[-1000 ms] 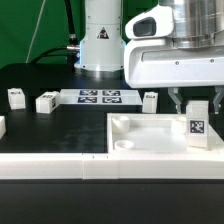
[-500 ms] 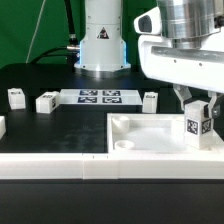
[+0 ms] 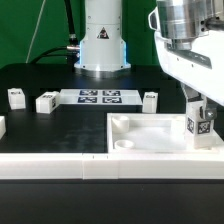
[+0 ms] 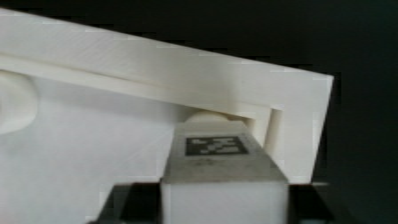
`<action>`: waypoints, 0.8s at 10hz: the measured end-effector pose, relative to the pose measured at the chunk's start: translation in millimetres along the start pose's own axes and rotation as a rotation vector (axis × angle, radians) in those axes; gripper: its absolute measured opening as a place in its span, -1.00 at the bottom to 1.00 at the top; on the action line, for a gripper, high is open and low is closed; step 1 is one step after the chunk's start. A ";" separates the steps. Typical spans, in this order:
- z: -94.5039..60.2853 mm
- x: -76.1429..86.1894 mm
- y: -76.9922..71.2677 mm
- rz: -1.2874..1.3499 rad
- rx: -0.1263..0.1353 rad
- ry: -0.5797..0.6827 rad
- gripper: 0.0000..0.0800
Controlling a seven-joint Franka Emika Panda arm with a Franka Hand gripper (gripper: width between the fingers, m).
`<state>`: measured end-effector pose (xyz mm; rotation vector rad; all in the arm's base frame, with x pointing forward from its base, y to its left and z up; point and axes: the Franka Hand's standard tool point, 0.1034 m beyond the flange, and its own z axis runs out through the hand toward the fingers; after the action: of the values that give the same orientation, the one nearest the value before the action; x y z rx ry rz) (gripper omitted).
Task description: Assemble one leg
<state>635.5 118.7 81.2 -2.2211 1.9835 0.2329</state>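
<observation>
One black desk point(image 3: 60, 125) carries all the things. On it, toward the front, lies a large white tray-like piece point(image 3: 150, 145) with a raised rim and a round hole in its near corner. Behind it, flat on the desk, is the marker board point(image 3: 100, 97) with its printed tags. The robot arm comes down at the exterior view's right, over the near right corner of the tray-like piece. Its gripper point(image 3: 200, 112) has the jaws closed narrow on the leg point(image 3: 199, 124), one finger on each side of it. The leg stands upright, its tag facing the camera, at the right corner region of the tray-like piece; I cannot tell if it touches the floor there. In the wrist view the leg point(image 4: 219, 150) sits between the dark fingers, close to the inner corner of the white rim point(image 4: 294, 110). Three small white loose parts point(image 3: 46, 102) rest on the desk around the marker board.
</observation>
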 end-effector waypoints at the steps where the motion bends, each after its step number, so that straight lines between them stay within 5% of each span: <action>1: -0.2 0.6 -0.2 0.048 0.002 -0.009 -0.27; 3: -0.2 0.4 -0.2 0.017 0.002 -0.009 -0.27; 5: -1.8 2.0 1.5 -0.195 -0.017 -0.017 0.52; 8: -2.4 -0.4 2.4 -0.517 -0.030 -0.013 0.60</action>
<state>633.1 118.3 83.6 -2.6395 1.3362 0.2086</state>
